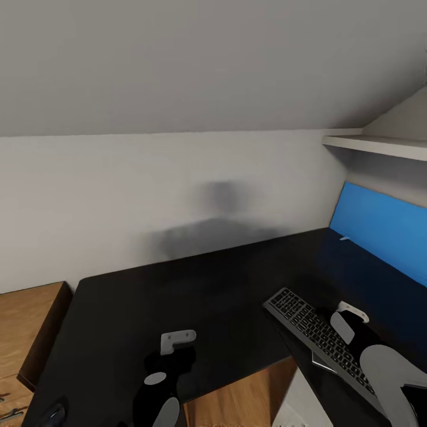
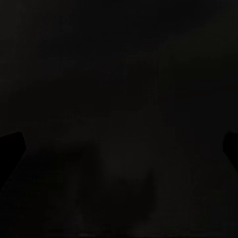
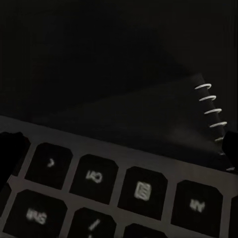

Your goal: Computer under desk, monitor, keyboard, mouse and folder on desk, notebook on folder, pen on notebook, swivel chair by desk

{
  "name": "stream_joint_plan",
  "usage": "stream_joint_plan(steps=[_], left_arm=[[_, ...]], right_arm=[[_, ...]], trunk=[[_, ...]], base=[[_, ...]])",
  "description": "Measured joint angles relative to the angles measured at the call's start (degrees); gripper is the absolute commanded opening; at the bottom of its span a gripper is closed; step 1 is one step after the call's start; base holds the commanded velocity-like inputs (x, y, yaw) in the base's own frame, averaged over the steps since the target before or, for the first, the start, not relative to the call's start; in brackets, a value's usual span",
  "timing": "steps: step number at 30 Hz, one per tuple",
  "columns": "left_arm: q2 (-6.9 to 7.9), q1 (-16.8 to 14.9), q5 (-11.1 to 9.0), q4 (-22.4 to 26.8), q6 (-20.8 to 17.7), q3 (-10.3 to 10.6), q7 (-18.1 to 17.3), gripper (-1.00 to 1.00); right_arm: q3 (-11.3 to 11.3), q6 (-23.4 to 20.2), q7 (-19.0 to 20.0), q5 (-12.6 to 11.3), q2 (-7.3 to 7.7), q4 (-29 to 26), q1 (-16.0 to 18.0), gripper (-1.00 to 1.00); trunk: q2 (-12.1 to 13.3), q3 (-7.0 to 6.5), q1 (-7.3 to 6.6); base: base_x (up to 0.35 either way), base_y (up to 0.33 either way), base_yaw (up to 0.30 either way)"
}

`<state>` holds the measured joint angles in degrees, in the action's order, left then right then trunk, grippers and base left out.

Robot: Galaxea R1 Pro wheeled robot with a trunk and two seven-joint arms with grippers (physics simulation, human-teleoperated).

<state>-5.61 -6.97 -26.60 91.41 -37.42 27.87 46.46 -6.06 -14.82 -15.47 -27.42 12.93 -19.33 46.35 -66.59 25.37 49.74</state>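
Observation:
A grey keyboard (image 1: 314, 333) lies slanted at the right of the black desk (image 1: 196, 290), near its front edge. My right gripper (image 1: 351, 314) hovers just over the keyboard. In the right wrist view, its fingertips (image 3: 11, 148) stand wide apart, open, over the keys (image 3: 99, 178). Past the keyboard shows the spiral binding of a dark notebook (image 3: 210, 106). The blue panel (image 1: 379, 231) stands at the desk's right. A dark mouse (image 1: 53, 413) rests at the desk's near left corner. My left gripper (image 1: 178, 347) hangs open over the desk's front middle, holding nothing.
A wooden drawer unit (image 1: 29, 320) stands left of the desk. A white shelf (image 1: 379, 145) juts from the wall above the blue panel, under a sloping ceiling. Below the desk's front edge a white box (image 1: 299, 403) shows above wooden floor (image 1: 237, 403).

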Motion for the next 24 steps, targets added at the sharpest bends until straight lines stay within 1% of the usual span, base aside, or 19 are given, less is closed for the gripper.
stream_joint_plan(steps=[3, 7, 9, 15, 20, 24], left_arm=[[-0.01, 0.0, -0.01, -0.06, 0.01, 0.0, -0.03, 1.0], [-0.01, 0.0, -0.01, -0.07, 0.01, 0.01, -0.03, 1.0], [0.0, 0.0, -0.03, -0.07, 0.01, 0.02, -0.07, 1.0], [0.0, 0.0, 0.03, -0.07, 0.01, 0.02, -0.04, 1.0], [0.01, 0.0, 0.04, -0.07, 0.01, 0.01, -0.02, 1.0], [0.03, 0.0, 0.03, -0.06, 0.01, 0.0, 0.0, 1.0]], right_arm=[[0.06, 0.13, 0.02, 0.03, 0.0, 0.06, 0.0, 1.0], [0.08, 0.27, 0.14, 0.13, -0.01, 0.13, 0.02, 1.0], [0.0, 0.29, 0.15, -0.37, -0.08, -0.62, -0.03, 1.0], [0.17, 0.44, 0.34, -0.37, -0.65, -2.11, -0.04, 1.0], [0.2, 0.54, 3.22, -0.27, -0.72, -2.31, -0.04, 1.0], [0.2, 0.57, 4.04, -0.23, -0.72, -2.32, -0.04, 1.0]], trunk=[[0.0, 0.0, -0.01], [0.0, 0.0, -0.02], [0.0, 0.01, -0.02], [0.0, 0.01, -0.02], [0.0, 0.01, -0.02], [0.0, 0.01, -0.02]], base=[[-0.144, 0.059, 0.0], [-0.034, 0.014, 0.0], [-0.007, 0.003, 0.0], [-0.001, 0.0, 0.0], [0.0, 0.0, 0.001], [0.0, 0.0, 0.057]])
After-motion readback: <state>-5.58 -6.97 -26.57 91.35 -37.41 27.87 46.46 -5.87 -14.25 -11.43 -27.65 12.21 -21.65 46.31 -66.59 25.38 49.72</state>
